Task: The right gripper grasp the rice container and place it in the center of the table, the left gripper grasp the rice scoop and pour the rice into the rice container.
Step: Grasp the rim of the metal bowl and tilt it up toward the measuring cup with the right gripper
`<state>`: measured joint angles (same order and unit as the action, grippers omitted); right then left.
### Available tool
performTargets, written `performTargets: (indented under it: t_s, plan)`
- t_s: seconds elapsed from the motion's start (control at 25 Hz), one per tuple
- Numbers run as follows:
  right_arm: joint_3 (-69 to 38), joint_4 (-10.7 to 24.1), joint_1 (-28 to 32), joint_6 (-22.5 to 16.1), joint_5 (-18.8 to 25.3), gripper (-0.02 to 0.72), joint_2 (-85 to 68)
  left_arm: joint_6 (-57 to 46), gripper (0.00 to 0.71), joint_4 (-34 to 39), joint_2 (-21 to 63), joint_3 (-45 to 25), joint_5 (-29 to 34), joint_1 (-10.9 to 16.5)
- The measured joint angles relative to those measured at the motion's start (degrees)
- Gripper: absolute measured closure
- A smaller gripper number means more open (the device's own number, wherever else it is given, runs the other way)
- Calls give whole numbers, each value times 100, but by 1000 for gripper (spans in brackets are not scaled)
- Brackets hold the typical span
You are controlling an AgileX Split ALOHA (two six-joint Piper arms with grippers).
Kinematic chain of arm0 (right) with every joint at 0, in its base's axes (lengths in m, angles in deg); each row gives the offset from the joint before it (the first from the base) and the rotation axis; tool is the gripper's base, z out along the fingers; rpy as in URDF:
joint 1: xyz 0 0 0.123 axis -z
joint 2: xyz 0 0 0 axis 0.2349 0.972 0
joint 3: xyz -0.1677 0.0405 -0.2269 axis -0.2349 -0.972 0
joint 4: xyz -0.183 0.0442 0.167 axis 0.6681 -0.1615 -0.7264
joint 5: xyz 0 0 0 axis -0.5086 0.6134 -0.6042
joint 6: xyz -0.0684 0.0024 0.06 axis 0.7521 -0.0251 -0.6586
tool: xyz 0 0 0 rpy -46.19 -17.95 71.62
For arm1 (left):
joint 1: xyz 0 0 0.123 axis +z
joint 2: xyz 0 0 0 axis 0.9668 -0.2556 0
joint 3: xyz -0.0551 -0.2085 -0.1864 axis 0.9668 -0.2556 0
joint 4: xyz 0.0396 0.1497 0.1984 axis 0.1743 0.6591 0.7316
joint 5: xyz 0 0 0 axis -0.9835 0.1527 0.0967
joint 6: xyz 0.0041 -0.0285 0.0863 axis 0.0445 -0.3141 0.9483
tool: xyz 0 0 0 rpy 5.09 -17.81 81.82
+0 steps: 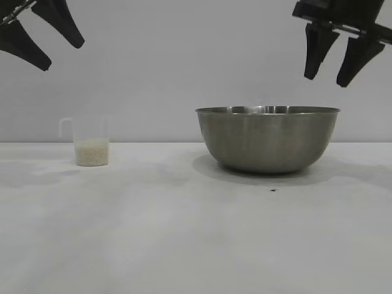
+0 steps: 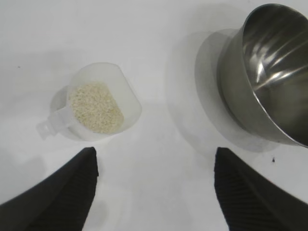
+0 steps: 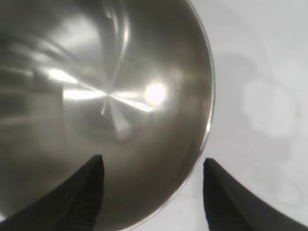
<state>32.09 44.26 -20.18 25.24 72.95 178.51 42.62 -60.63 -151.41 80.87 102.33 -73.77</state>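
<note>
Scoop [image 1: 92,143] upright, handle left | container [image 1: 267,139] upright, mouth up

This looks like a robot test bench in a lab, not a real kitchen. The table [image 1: 184,245] is a plain white surface, and behind it stands only a bare pale wall [image 1: 184,67]. On the table stand just two kitchen things: a steel rice container [image 1: 267,139], and well apart from it a small rice scoop [image 1: 89,142]. Two black robot claws hang above the table.
</note>
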Motion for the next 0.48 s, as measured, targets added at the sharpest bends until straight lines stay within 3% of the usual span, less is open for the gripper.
performTargets:
  t_s: [0.28, 0.48]
  plan:
    - [0, -135, 291, -115, 0, 311, 126, 0, 259, 0, 0, 0, 7, 0]
    - [0, -609, 452, -73, -10, 311, 304, 0, 259, 0, 0, 0, 14, 0]
